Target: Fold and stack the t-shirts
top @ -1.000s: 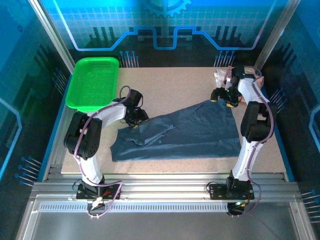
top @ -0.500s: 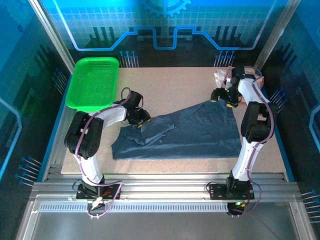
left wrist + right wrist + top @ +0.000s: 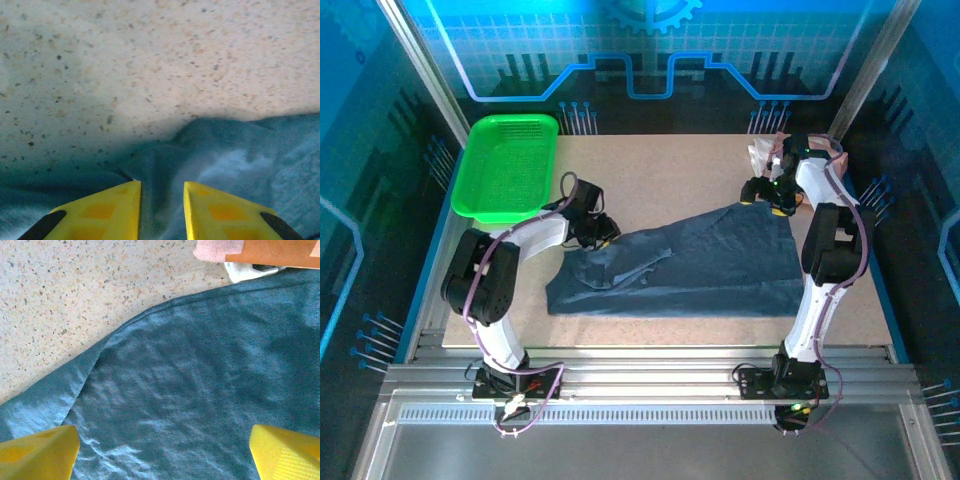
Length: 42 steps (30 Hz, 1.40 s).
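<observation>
Speckled beige table (image 3: pixel 670 170) (blue-lit enclosure); left tool (image 3: pixel 161 200) part open around slate-blue shirt (image 3: pixel 710 265), right tool (image 3: pixel 165 450) wide open.

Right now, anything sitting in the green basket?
No. In the top view the green basket shows only bare mesh; the blue t-shirt lies spread on the table.

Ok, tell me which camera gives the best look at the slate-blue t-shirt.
The top external view: it takes in the whole slate-blue t-shirt spread across the table, bunched at its left end. The left wrist view gives just a rumpled edge rising between that gripper's fingers; the right wrist view gives a close patch of smooth cloth and a curved hem.
</observation>
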Each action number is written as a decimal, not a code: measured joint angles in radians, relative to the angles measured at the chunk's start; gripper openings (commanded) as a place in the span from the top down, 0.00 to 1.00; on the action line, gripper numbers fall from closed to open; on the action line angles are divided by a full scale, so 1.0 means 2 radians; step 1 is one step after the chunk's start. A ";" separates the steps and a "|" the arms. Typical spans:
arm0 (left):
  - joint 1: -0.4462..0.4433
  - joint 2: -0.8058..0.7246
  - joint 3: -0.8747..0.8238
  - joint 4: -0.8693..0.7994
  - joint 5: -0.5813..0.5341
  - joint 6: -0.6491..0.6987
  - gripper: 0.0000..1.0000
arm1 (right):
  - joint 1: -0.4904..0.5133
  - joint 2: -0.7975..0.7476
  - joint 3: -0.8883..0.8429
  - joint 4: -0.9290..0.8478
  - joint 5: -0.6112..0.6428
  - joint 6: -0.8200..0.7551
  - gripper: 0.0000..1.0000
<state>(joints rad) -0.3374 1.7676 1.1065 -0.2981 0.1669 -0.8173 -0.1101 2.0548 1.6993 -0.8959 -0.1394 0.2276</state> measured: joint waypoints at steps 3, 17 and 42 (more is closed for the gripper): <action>0.000 -0.005 0.000 0.006 0.007 0.004 0.69 | 0.000 0.000 0.000 0.000 0.000 0.000 0.11; 0.000 0.013 -0.001 0.003 0.020 0.017 0.98 | 0.000 0.000 -0.006 0.000 0.000 0.000 0.11; 0.008 -0.031 0.068 -0.049 -0.048 0.057 1.00 | -0.017 0.072 0.078 -0.018 0.096 0.004 0.20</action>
<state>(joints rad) -0.3222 1.7061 1.2415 -0.3954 0.0700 -0.7040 -0.1444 2.1990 1.8549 -0.9310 0.0532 0.2352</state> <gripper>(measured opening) 0.051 0.812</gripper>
